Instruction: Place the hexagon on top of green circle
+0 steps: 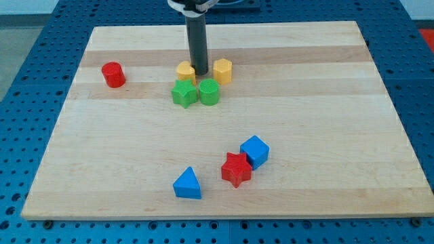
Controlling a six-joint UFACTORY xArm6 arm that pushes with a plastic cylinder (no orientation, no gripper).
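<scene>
The yellow hexagon (222, 70) stands on the board just up and right of the green circle (209, 92), close to it. My tip (201, 72) is down between the yellow hexagon and another yellow block (185, 70) whose shape I cannot make out, just above the green circle. A green star (184, 93) touches the green circle on its left.
A red cylinder (113, 74) stands at the view's left. A blue cube (255, 150), a red star (236, 169) and a blue triangle (188, 184) lie toward the view's bottom. The wooden board (325, 115) rests on a blue perforated table.
</scene>
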